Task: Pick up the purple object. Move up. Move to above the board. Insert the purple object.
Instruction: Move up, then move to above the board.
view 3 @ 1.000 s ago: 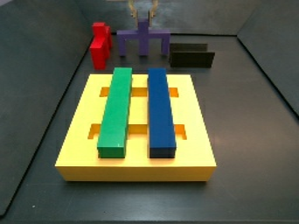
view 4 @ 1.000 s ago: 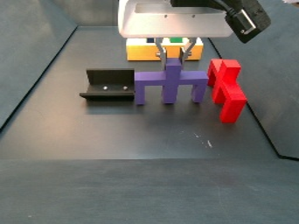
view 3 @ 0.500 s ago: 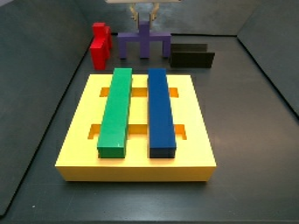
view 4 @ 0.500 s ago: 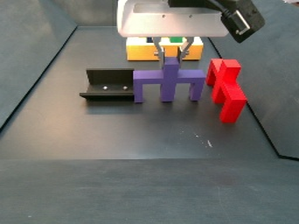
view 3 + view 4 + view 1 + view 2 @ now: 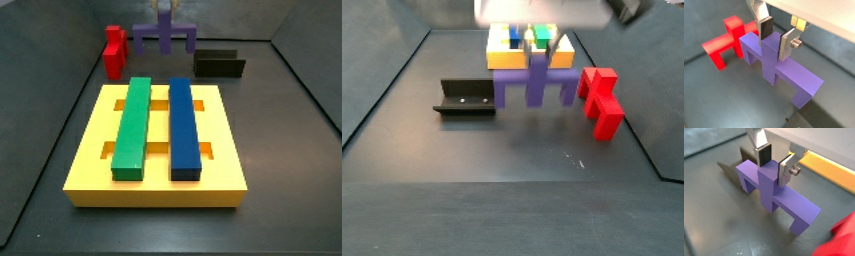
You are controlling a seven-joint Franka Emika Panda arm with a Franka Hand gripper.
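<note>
Since a second earlier, the purple object [image 5: 163, 35] rose off the floor with the gripper [image 5: 777, 35], and in a side view its legs [image 5: 536, 87] hung clear above a faint shadow, blurred by motion.

Nearest you in the side view from the board's end sat the board [image 5: 158, 175], yellow and flat, carrying a green bar [image 5: 132, 127] and a long blue bar [image 5: 185, 126] side by side along its top (both lying across the slots). Beyond it stood the red block [image 5: 115, 52] on one side and the fixture [image 5: 219, 64] on the other, with the purple piece raised between them.

You could see in both wrist views that the gripper was pinching the central upright stub [image 5: 767, 175], its silver finger plates [image 5: 788, 44] pressed against either face. The crossbar hung level below the fingers, apart from the red block [image 5: 725, 41] beside it. The board's yellow edge [image 5: 827, 169] showed behind.
</note>
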